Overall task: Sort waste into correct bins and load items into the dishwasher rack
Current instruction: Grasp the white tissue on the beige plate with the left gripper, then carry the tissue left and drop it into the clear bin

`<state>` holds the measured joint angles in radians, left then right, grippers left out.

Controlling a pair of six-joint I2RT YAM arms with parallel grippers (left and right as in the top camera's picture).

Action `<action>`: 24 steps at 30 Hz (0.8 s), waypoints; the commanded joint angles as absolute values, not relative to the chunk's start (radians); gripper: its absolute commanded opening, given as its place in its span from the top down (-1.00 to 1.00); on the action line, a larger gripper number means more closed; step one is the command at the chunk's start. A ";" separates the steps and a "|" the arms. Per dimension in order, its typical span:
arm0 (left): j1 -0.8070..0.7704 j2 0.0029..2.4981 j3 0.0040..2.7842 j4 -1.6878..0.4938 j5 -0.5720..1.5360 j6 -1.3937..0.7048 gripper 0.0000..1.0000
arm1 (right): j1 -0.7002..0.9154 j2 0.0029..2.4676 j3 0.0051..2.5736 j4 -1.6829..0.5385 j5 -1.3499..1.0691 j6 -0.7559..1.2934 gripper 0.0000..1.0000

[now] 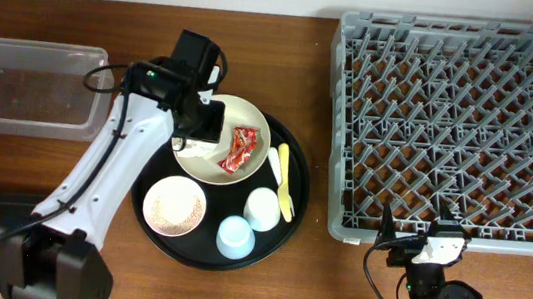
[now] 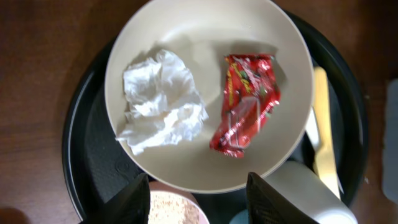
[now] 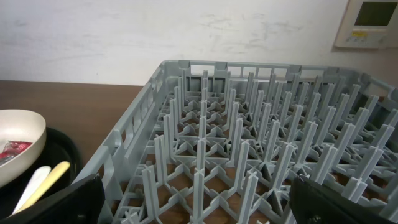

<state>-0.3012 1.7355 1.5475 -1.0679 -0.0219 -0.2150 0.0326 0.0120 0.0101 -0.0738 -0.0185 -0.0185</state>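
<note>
Seen from above, the grey rack fills the right of the frame, and a clear tub sits at the left edge of the bench. Between them lies a round black tray carrying a cream bowl with a red wrapper in it. A pink bowl of white grains, a blue cup and a white cup stand along the tray's lower edge, and pale cutlery lies to the right. The left arm reaches up over the cream bowl's left side. In the left wrist view, the left fingers are spread wide at the bottom of the frame, holding nothing. Above them the bowl shows a crumpled paper wad on the left and the wrapper on the right, apart from each other. In the right wrist view, the right fingers are spread to the two lower corners, empty, facing the rack's pegs, with the cream bowl and cutlery at the left edge.
</note>
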 commanded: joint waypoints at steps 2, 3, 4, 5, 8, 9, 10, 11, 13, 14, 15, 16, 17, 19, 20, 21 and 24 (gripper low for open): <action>-0.306 1.877 1.537 -1.028 -0.076 -0.247 0.00 | 0.039 0.007 0.006 -0.079 -0.013 -0.010 -0.96; -0.306 1.919 1.538 -1.018 -0.076 -0.246 0.00 | 0.039 0.006 0.006 -0.079 -0.013 -0.010 -0.96; -0.306 1.951 1.537 -1.003 -0.076 -0.246 0.00 | 0.039 0.007 0.006 -0.079 -0.013 -0.010 -0.96; -0.306 1.983 1.538 -0.982 -0.080 -0.246 0.00 | 0.039 0.006 0.006 -0.079 -0.014 -0.010 -0.96; -0.305 2.055 1.538 -0.954 -0.107 -0.246 0.00 | 0.039 0.007 0.006 -0.079 -0.013 -0.010 -0.96; -0.305 2.057 1.537 -0.954 -0.114 -0.246 0.00 | 0.039 0.007 0.006 -0.079 -0.013 -0.010 -0.96; -0.305 2.057 1.538 -0.954 -0.114 -0.246 0.00 | 0.039 0.007 0.006 -0.079 -0.013 -0.010 -0.96; -0.305 2.057 1.538 -0.955 -0.114 -0.246 0.00 | 0.039 0.007 0.006 -0.079 -0.013 -0.010 -0.96; -0.305 2.057 1.538 -0.954 -0.113 -0.246 0.02 | 0.039 0.007 0.006 -0.079 -0.013 -0.010 -0.96; -0.305 2.057 1.538 -0.954 -0.113 -0.246 0.13 | 0.039 0.007 0.006 -0.079 -0.013 -0.010 -0.96; -0.305 2.057 1.538 -0.955 -0.113 -0.246 0.28 | 0.039 0.007 0.006 -0.079 -0.014 -0.010 -0.96; -0.305 2.057 1.538 -0.954 -0.113 -0.246 0.42 | 0.039 0.006 0.006 -0.079 -0.014 -0.010 -0.96; -0.305 2.057 1.538 -0.953 -0.113 -0.246 0.57 | 0.039 0.007 0.006 -0.079 -0.013 -0.010 -0.96; -0.305 2.057 1.538 -0.951 -0.113 -0.246 0.92 | 0.039 0.006 0.006 -0.079 -0.013 -0.010 -0.96; -0.305 2.057 1.539 -0.950 -0.113 -0.246 0.99 | 0.039 0.007 0.006 -0.079 -0.013 -0.010 -0.96; -0.305 2.057 1.546 -0.951 -0.113 -0.246 0.99 | 0.039 0.007 0.006 -0.079 -0.013 -0.010 -0.97; -0.304 2.034 1.697 -1.041 -0.113 -0.246 0.99 | 0.039 0.006 0.006 -0.079 -0.013 -0.010 -0.96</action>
